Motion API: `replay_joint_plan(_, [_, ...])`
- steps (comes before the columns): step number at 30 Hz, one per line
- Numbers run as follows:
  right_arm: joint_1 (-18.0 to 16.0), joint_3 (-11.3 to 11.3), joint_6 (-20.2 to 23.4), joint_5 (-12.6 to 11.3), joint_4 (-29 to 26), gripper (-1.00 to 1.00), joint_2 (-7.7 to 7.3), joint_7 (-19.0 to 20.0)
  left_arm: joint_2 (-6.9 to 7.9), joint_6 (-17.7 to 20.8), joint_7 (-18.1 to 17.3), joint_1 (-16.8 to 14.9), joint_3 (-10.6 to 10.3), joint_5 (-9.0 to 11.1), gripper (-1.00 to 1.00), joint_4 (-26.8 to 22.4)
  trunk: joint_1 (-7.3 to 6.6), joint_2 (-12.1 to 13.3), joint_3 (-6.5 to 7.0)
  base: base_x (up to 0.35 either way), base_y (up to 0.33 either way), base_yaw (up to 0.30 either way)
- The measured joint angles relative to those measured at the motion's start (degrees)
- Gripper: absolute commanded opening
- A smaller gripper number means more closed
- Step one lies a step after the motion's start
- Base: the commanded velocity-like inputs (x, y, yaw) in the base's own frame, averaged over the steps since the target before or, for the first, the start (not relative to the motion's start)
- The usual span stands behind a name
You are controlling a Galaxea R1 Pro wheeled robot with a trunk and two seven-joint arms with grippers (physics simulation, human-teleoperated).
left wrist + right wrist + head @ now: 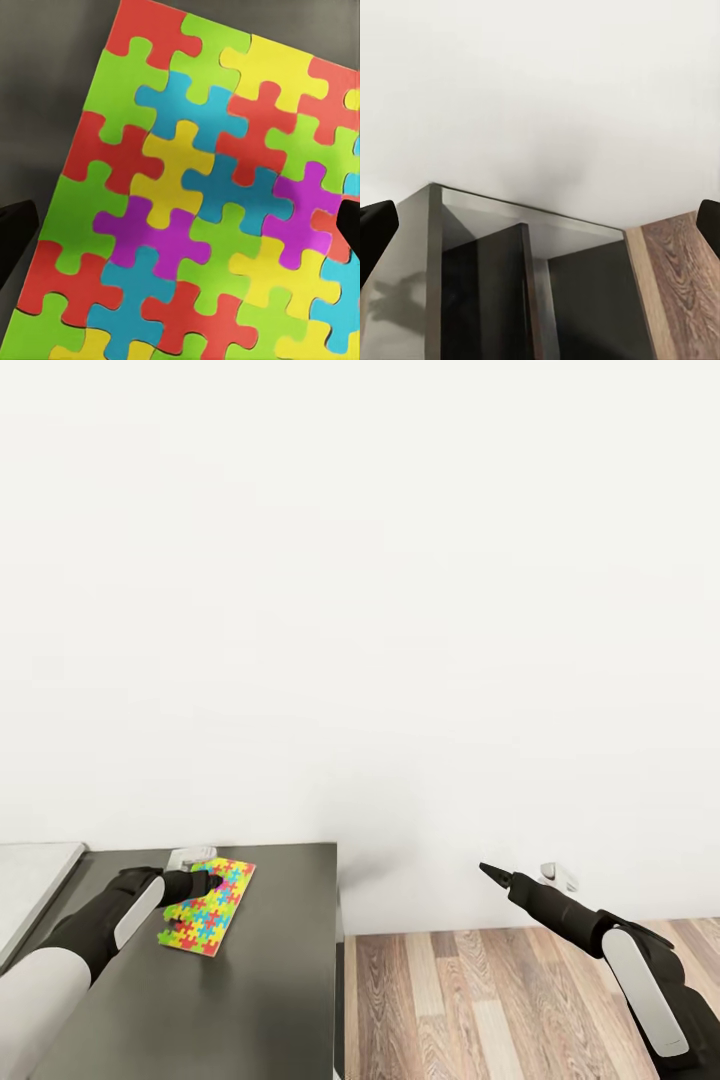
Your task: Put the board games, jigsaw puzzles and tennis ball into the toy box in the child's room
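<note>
Left gripper [200,884] spread wide, hovering over jigsaw puzzle [208,920], nothing gripped. Puzzle lies flat on dark-grey desk [270,980]: bright red, yellow, green, blue, purple interlocking pieces. Right gripper [486,870] raised over wood floor [480,1000], fingers spread apart in its wrist view, empty.
</note>
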Motion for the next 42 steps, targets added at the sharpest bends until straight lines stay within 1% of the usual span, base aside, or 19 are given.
replay_joint_plan(9, [0.0, 0.0, 0.0, 0.0, 0.0, 1.00, 0.04, 0.0, -0.01, 0.0, 0.1, 0.0, -0.1, -0.5, 1.00, -0.5, 0.00, 0.0, -0.23, 0.000, -0.004, 0.000])
replay_joint_plan(12, [0.0, 0.0, 0.0, 0.0, 0.0, 1.00, 0.10, 0.0, 0.11, 0.0, 0.1, -0.1, 0.1, -1.1, 1.00, -0.5, 0.00, 0.0, -0.23, 0.000, -0.178, 0.000])
replay_joint_plan(20, [0.0, 0.0, 0.0, 0.0, 0.1, 1.00, 0.13, 0.0, -0.10, 0.0, 0.1, 0.0, 0.0, -0.9, 1.00, -0.6, 0.00, 0.0, -0.24, -0.001, -0.114, 0.000])
replay_joint_plan(32, [0.0, 0.0, 0.0, 0.1, 0.3, 1.00, 0.18, 0.0, -0.11, 0.0, 0.0, 0.0, -0.1, -0.4, 1.00, -0.6, 0.02, 0.0, -0.24, -0.063, -0.141, 0.000])
replay_joint_plan(42, [0.0, 0.0, 0.0, 0.1, 0.2, 1.00, 0.14, 0.0, -0.10, 0.0, 0.0, 0.0, 0.0, -0.8, 1.00, -0.6, 0.01, 0.0, -0.24, -0.053, -0.150, 0.000])
